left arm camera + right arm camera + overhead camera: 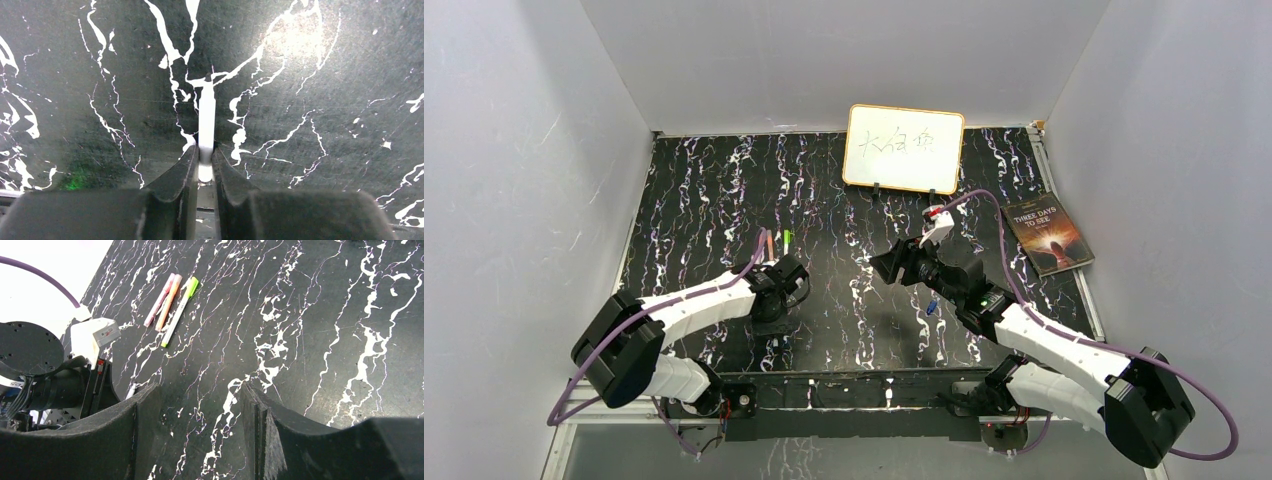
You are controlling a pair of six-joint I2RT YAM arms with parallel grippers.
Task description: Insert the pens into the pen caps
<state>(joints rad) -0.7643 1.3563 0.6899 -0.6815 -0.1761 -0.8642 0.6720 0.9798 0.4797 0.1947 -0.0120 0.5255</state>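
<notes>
My left gripper (205,150) is shut on a white pen (206,115) and holds it low over the black marbled table, tip pointing away. In the top view this gripper (779,290) sits left of centre. Just beyond it lie a pink pen (159,301), an orange pen (169,301) and a white pen with a bright green cap (179,312), side by side; the orange one (771,244) and the green-capped one (787,239) also show in the top view. My right gripper (200,405) is open and empty, above the table's middle (894,262). A small blue cap (932,307) lies beside the right arm.
A small whiteboard (904,148) with writing stands at the back. A book (1048,233) lies at the right edge. White walls enclose the table (694,200) on three sides. The left arm (45,375) shows at the left of the right wrist view.
</notes>
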